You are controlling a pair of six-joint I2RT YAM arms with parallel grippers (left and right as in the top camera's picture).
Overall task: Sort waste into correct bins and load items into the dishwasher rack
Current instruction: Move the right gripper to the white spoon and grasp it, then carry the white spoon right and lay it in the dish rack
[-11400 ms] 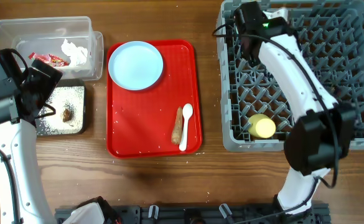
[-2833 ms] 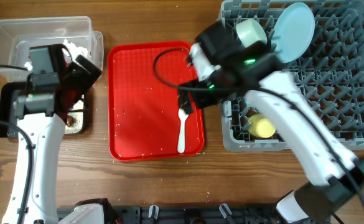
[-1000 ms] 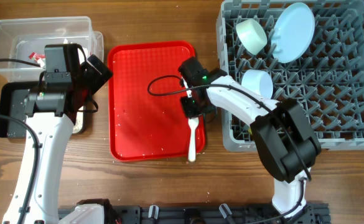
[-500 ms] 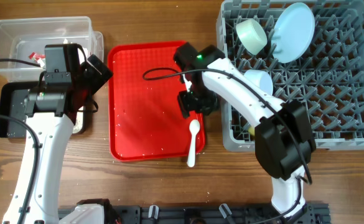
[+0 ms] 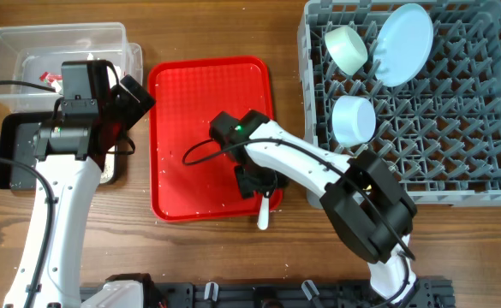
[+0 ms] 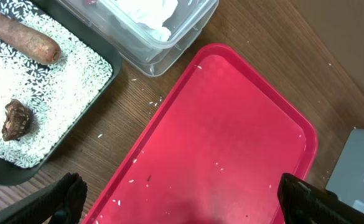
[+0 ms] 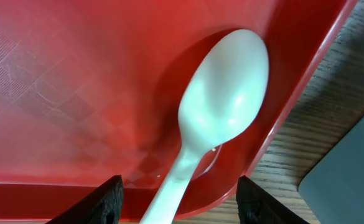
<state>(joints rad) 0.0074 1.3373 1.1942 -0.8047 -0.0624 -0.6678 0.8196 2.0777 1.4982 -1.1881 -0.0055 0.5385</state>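
A white spoon (image 7: 222, 118) lies bowl-up in the front right corner of the red tray (image 7: 76, 74), and its handle (image 5: 264, 216) sticks out over the tray's front rim. My right gripper (image 7: 182, 205) (image 5: 263, 188) is open and low over it, one finger (image 7: 104, 199) on each side of the handle without touching it. My left gripper (image 6: 185, 205) (image 5: 134, 94) hangs open and empty above the tray's left edge. The black tray (image 6: 76, 106) holds rice grains, an orange-brown stick (image 6: 20, 40) and a brown lump (image 6: 17, 118). White tissue (image 6: 147, 12) lies in the clear tub (image 6: 182, 34).
The grey rack (image 5: 456, 128) on the right carries a mint bowl (image 5: 346, 47), a pale-blue plate (image 5: 402, 32) and a second pale bowl (image 5: 353, 120). Stray rice grains dot the red tray (image 5: 199, 128) and the wooden table (image 5: 207, 248). The right arm crosses the rack's front left corner.
The right gripper has opened. It then moved toward the tray's front edge, down over the spoon. The left arm has moved to the right and slightly down.
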